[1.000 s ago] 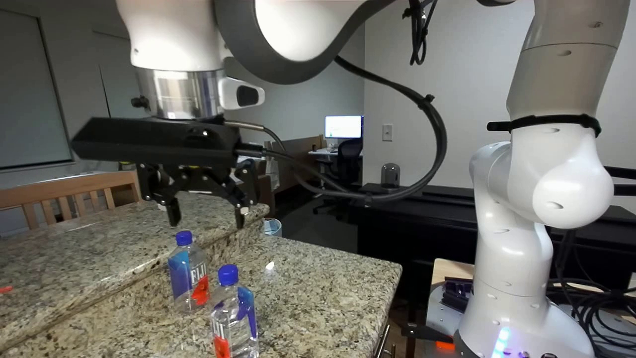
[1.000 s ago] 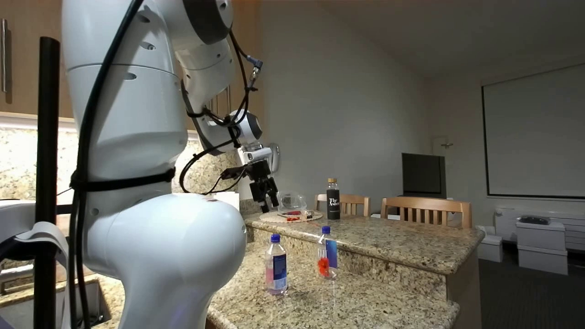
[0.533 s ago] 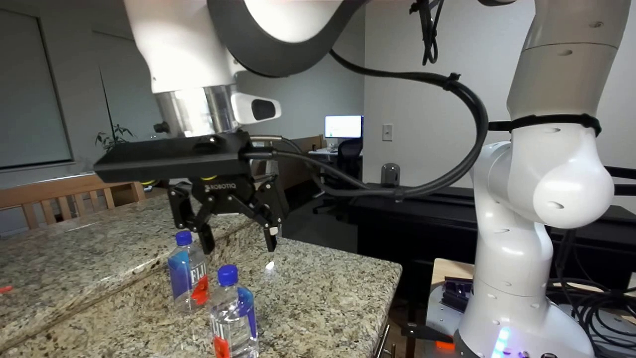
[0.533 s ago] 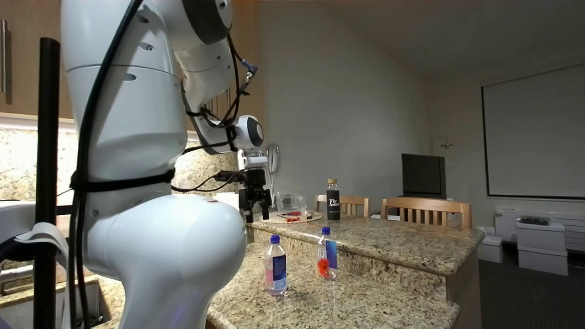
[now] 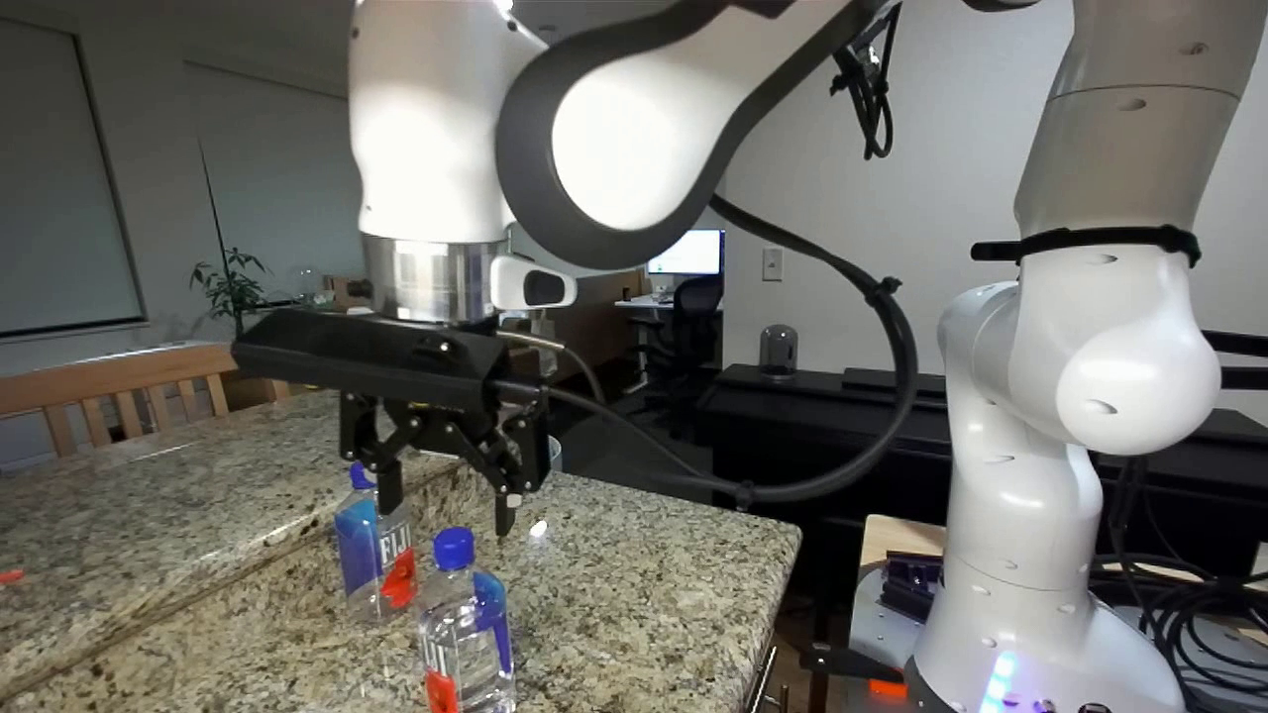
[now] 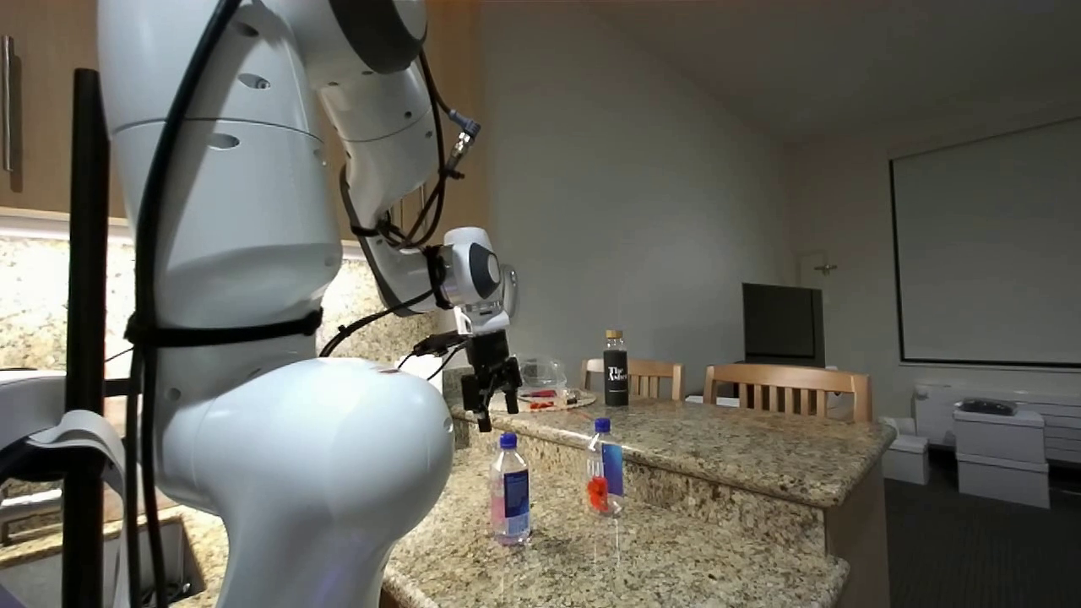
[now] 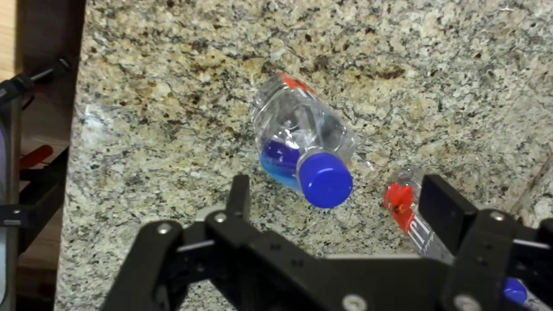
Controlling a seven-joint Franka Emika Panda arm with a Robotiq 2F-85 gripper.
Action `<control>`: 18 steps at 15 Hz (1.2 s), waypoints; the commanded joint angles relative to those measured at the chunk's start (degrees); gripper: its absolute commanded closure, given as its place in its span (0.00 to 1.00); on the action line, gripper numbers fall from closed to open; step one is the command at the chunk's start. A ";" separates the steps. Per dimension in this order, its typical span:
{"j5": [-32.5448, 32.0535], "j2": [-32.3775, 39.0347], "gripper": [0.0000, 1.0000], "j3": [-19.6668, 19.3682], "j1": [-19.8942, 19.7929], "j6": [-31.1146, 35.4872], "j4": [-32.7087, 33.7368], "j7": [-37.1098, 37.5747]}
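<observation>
Your pincer (image 5: pixel 448 507) hangs spread wide over the lower tabletop (image 5: pixel 634 574), a slab of glossy, speckled granite. Upright on it stand the nearer bottle (image 7: pixel 298 123), framed between your two flat black fingers (image 7: pixel 445 211) in the wrist view, and the farther bottle (image 5: pixel 371 560), close by but apart and marked with a red flower-like print: two in all, both of clear plastic, blue-capped and tapering at the neck. On the upper tabletop (image 6: pixel 726 439), of matching stone, rises one cylindrical, dark-sleeved flask (image 6: pixel 616 382) near two slatted wooden chairs (image 6: pixel 781 375).

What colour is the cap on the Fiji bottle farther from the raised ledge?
Deep blue; the cap shows best in the wrist view.
</observation>
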 commanded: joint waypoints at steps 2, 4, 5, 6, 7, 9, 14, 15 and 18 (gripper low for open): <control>1.20 -2.11 0.00 -1.10 -1.06 7.92 -4.85 -0.59; 1.50 -1.82 0.00 -1.42 -1.19 9.69 -5.04 -1.16; 2.18 -1.72 0.00 -1.74 -1.10 10.46 -5.10 -1.76; 2.83 -1.42 0.00 -2.00 -1.05 11.21 -5.04 -2.30; 4.26 -1.16 0.00 -2.40 -0.82 12.12 -5.13 -3.56; 6.74 -0.71 0.00 -2.96 -0.71 13.54 -5.36 -5.27; 15.91 1.02 0.00 -4.36 -0.08 12.51 -4.78 -12.19; 17.18 1.34 0.00 -4.45 -0.17 12.04 -4.58 -13.25; 19.43 2.38 0.00 -4.42 -0.42 11.07 -3.84 -15.48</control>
